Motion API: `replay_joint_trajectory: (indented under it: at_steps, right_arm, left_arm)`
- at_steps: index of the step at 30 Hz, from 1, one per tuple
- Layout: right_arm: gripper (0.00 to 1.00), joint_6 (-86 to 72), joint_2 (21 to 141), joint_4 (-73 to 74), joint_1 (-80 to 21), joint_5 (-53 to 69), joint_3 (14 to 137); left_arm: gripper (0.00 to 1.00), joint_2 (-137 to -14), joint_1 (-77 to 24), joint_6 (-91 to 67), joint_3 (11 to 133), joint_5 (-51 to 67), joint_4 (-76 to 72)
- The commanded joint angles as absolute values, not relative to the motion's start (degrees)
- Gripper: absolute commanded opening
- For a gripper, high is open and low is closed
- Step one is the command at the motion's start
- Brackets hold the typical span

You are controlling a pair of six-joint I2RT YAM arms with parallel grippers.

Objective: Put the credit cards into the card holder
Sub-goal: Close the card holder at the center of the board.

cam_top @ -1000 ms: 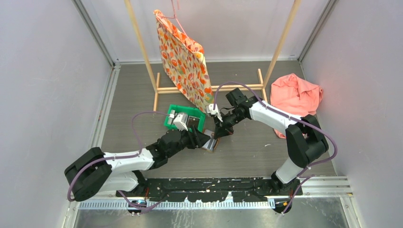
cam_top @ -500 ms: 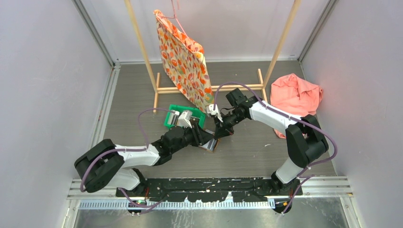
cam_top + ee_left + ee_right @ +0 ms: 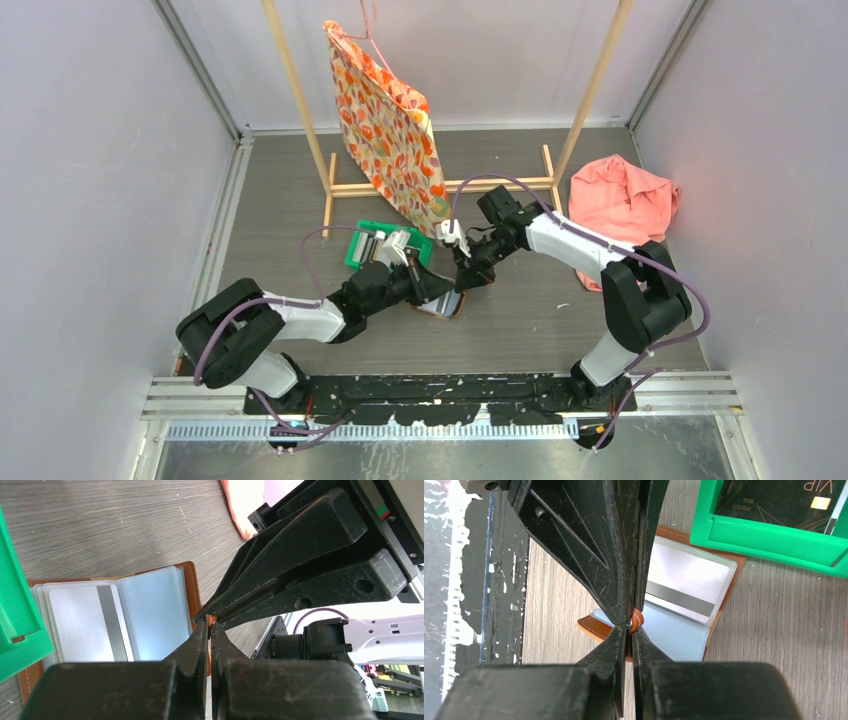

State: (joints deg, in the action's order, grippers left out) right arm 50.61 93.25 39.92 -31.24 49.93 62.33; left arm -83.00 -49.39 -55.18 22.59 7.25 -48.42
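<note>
The brown card holder [image 3: 446,305] lies open on the table, clear sleeves up. One sleeve holds a silvery grey credit card [image 3: 82,625] with a dark stripe, next to a light blue one [image 3: 152,610]. My left gripper [image 3: 210,626] is shut on the holder's orange-brown strap [image 3: 637,620] at its right edge. My right gripper [image 3: 629,629] meets it tip to tip from the opposite side, shut on the same strap. In the top view the left gripper [image 3: 444,292] and right gripper [image 3: 461,285] touch above the holder. A black credit card [image 3: 769,497] lies in the green bin [image 3: 764,542].
The green bin [image 3: 385,245] stands just behind and left of the holder. A wooden rack [image 3: 440,185] with a hanging patterned bag [image 3: 390,140] is at the back. A pink cloth [image 3: 620,200] lies at the right.
My left arm has reached right to the holder's edge and its jaws have closed on the strap. The right gripper has hardly moved.
</note>
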Motion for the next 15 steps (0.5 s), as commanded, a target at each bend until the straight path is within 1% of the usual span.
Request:
replay_joint_trajectory:
  at_steps: [1,2,4,7,9,10,12,15]
  right_arm:
    - [0.12,51.06,91.94,39.45,-31.99,53.33,63.17]
    - [0.15,51.06,91.85,39.71,-31.99,53.16,63.3]
    - [0.24,51.06,91.47,40.91,-31.41,52.87,64.04]
    - [0.44,51.25,90.24,44.06,-28.36,55.49,65.15]
    - [0.54,51.31,89.16,45.77,-25.75,58.69,65.32]
    - [0.57,50.3,88.43,45.84,-24.52,60.18,65.12]
    - [0.59,47.94,87.57,45.18,-23.61,61.28,64.4]
    - [0.61,36.9,86.95,37.63,-23.09,60.09,62.35]
  left_arm:
    - [0.0,-85.46,-48.42,-56.78,23.98,9.68,-56.05]
    - [0.0,-85.58,-48.21,-56.92,23.61,9.74,-56.55]
    - [0.0,-85.19,-47.72,-56.83,22.55,9.04,-56.5]
    - [0.0,-83.06,-47.07,-56.04,19.98,6.44,-54.98]
    - [0.0,-81.1,-46.72,-55.48,18.2,4.89,-53.23]
    - [0.0,-79.57,-46.52,-54.87,17.21,4.13,-51.66]
    - [0.0,-77.12,-46.37,-54.01,16.33,2.99,-48.88]
    - [0.0,-72.44,-46.23,-52.2,15.1,0.76,-41.8]
